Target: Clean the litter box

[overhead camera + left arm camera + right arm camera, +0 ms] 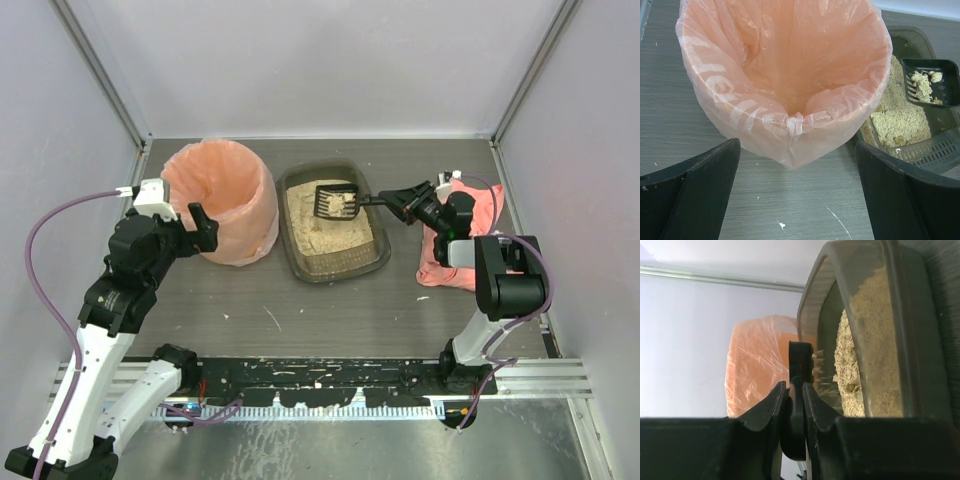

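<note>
The dark olive litter box (pixel 372 262) with beige litter sits mid-table; it also shows in the left wrist view (pixel 935 150) and the right wrist view (pixel 905 330). My right gripper (pixel 398 200) is shut on the handle of a black slotted scoop (pixel 335 201), held over the far part of the box with clumps in it (pixel 927 82). In the right wrist view the scoop (pixel 800 360) is seen edge-on between the jaws (pixel 795 395). My left gripper (pixel 205 228) is open and empty, right beside the near left wall of the round bin (pixel 225 200) with the peach-pink bag (pixel 785 75).
A pink cloth (pixel 470 225) lies under my right arm at the right. Grey walls close in the table on three sides. White specks dot the table near the front.
</note>
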Controlling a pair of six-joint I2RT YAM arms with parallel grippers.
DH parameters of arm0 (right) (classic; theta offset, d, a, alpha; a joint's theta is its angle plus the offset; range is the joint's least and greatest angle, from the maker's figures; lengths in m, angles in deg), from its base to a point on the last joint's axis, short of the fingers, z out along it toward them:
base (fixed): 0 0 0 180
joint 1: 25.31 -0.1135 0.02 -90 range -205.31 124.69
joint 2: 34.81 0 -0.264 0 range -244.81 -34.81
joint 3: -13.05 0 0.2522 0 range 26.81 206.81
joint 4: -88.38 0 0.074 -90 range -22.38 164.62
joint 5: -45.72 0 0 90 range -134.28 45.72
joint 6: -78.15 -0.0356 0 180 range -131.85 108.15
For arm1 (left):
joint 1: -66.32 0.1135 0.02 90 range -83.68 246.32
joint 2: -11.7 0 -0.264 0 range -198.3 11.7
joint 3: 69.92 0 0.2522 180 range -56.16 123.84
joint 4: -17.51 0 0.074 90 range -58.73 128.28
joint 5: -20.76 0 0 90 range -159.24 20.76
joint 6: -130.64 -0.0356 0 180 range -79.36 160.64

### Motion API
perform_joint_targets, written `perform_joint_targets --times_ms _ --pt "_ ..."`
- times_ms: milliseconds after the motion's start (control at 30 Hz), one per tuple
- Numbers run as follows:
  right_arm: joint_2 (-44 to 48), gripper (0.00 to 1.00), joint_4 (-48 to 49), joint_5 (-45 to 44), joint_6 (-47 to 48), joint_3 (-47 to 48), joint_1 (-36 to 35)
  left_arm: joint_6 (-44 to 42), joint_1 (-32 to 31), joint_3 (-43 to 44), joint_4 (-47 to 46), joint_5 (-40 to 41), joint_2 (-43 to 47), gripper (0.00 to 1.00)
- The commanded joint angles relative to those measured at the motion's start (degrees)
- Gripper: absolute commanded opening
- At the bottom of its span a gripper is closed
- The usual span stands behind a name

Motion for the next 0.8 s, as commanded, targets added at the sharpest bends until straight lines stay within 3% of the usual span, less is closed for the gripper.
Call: perform_joint_targets --times_ms 0,100,233,367,467,567,700,767 --pt "0.8 0.01 9.0 -3.0 -5.4 -2.8 1.9 -0.2 0.5 0.4 -2.5 -0.7 0.3 1.0" --pt "-1.6 0.01 7.6 2.5 -2.3 2.6 -3.2 -0.2 0.6 0.1 -2.2 -0.1 0.2 1.0" --pt "1.4 0.01 7.1 -3.8 -4.2 -2.5 1.6 -0.2 0.7 0.4 -2.6 -0.8 0.1 1.0" --pt "-0.3 0.01 5.9 1.8 -1.3 2.0 -2.5 -0.1 0.7 0.1 -2.4 -0.8 0.1 1.0" --pt "1.6 0.01 8.4 -3.5 -5.1 -3.8 3.2 -0.2 0.8 0.4 -2.6 -1.0 0.1 1.0" --pt "-1.3 0.01 8.4 2.8 -3.3 1.3 -1.1 0.0 0.7 0.1 -2.2 -0.5 0.1 1.0" --pt "0.6 0.01 10.1 -3.2 -5.9 -4.3 3.0 -0.2 0.9 0.4 -2.5 -1.2 0.0 1.0" --pt "-1.3 0.01 9.6 1.0 -4.4 -0.3 -0.7 -0.1 0.9 0.1 -2.2 -0.5 0.0 1.0"
